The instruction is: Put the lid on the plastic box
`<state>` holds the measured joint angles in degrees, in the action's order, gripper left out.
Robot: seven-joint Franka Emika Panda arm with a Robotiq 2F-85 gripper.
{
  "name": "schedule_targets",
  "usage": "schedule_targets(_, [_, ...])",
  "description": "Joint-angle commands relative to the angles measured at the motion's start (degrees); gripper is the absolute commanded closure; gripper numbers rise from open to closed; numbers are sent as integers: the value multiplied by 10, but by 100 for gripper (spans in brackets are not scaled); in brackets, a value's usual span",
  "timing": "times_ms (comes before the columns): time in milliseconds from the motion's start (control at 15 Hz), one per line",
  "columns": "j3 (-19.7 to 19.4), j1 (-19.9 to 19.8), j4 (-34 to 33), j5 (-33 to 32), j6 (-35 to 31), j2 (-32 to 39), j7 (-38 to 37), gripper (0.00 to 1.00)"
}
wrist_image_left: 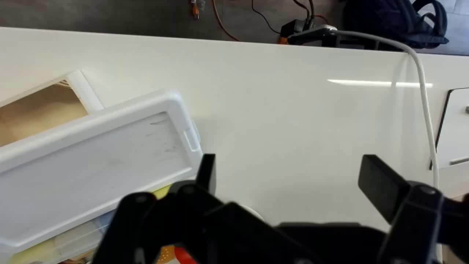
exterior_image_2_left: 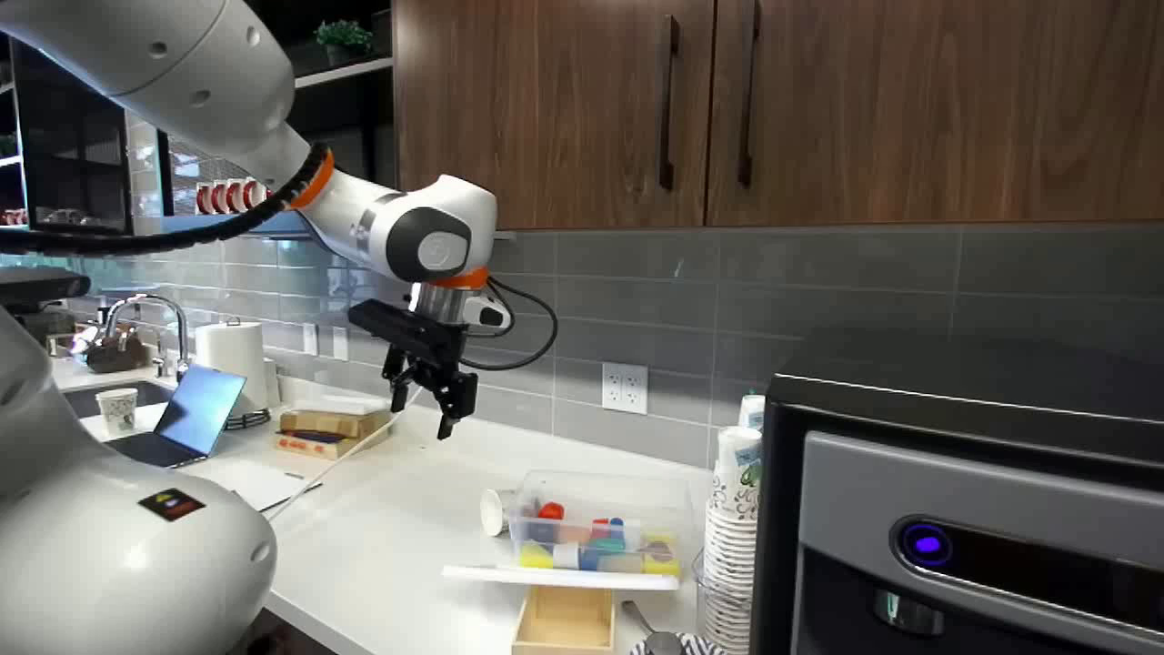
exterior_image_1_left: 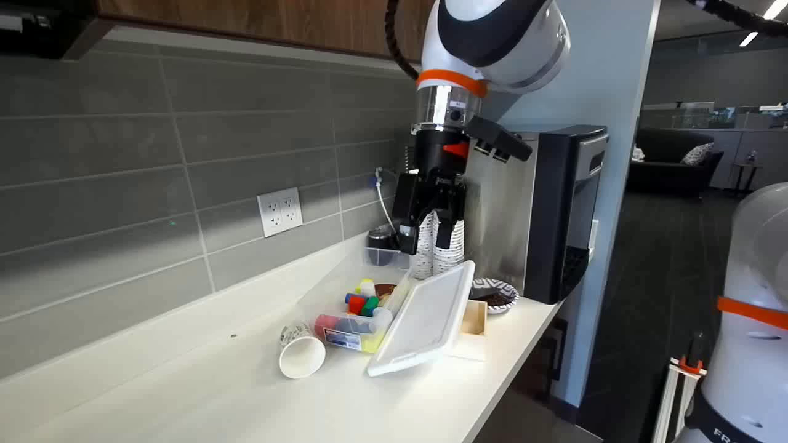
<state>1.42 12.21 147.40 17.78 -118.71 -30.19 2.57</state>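
The lid is a flat whitish panel lying tilted beside the plastic box, between it and a small wooden box. In an exterior view the lid shows as a thin edge along the box's near side. The clear box stands uncovered with red, green, yellow and blue items inside. In the wrist view the lid fills the left and hides much of the box. My gripper is open and empty above the counter, as also seen in an exterior view and the wrist view.
A paper cup lies on its side by the box. The open wooden box stands against the lid. Stacked cups and a coffee machine stand beyond. A patterned bowl is near the machine. A white cable crosses the counter.
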Motion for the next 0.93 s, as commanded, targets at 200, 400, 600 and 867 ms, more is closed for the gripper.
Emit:
schedule_targets(200, [9,-10,-1,5,3,0,4,0])
schedule_targets(400, [19,-31,12,15,-28,-3,-65,0])
schedule_targets(600, [30,-53,43,14,-68,-19,-131,0])
schedule_targets(867, [44,-73,117,25,-140,-33,-215,0])
